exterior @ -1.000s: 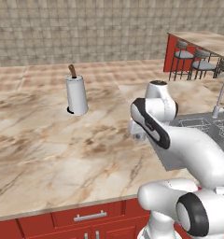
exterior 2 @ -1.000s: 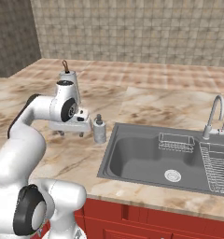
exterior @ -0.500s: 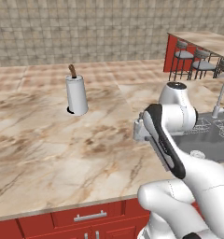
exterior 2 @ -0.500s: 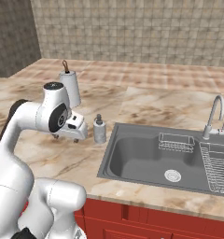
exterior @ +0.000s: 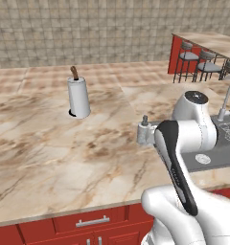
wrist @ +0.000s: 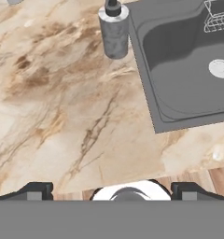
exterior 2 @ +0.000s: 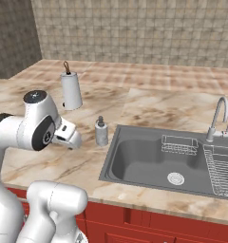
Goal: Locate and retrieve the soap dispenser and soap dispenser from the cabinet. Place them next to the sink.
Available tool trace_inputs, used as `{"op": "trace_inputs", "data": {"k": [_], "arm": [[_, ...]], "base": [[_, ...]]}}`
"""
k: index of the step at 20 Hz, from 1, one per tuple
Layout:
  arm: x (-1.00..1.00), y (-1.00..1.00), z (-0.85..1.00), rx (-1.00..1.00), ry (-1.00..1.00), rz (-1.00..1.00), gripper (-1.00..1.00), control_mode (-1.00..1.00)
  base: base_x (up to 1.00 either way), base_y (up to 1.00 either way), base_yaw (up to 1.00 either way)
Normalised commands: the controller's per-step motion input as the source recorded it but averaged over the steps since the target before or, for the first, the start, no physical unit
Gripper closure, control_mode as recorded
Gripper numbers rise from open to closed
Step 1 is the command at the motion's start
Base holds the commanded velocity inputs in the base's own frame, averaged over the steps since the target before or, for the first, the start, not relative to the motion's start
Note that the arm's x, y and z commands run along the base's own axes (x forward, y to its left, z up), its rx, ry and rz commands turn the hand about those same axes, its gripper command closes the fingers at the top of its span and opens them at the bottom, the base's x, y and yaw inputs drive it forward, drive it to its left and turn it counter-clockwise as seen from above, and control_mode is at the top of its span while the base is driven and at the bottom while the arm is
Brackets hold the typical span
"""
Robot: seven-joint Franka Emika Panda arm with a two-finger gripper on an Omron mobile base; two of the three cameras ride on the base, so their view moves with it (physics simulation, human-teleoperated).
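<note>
Marbled white-grey cylindrical soap dispenser (wrist: pixel 114 33) stands upright on the beige marble counter (wrist: pixel 62 116), just beside the stainless-steel sink (wrist: pixel 179 70). We see our gripper (wrist: pixel 112 190) spread wide, holding nothing.

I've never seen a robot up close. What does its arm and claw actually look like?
The arm is made of smooth, rounded glossy white segments with dark grey joints and a dark band along one link. It ends in a small white hand with the claw; its two fingertips are small, dark and blocky. No cables show.
</note>
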Motion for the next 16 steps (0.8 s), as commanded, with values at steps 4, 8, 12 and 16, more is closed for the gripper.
{"op": "trace_inputs", "data": {"k": [4,8,12,16], "arm": [[-0.13,0.0,0.09,0.0,-0.03,0.0,-1.0,-1.0],[-0.24,0.0,0.08,0.0,-0.03,0.01,-1.0,-1.0],[-0.09,0.0,0.02,0.0,-0.01,0.0,-1.0,-1.0],[0.0,0.0,0.0,0.0,0.0,0.0,-1.0,-1.0]], "base": [[0.0,0.0,0.0],[0.0,0.0,0.0],[0.0,0.0,0.0],[0.0,0.0,0.0]]}}
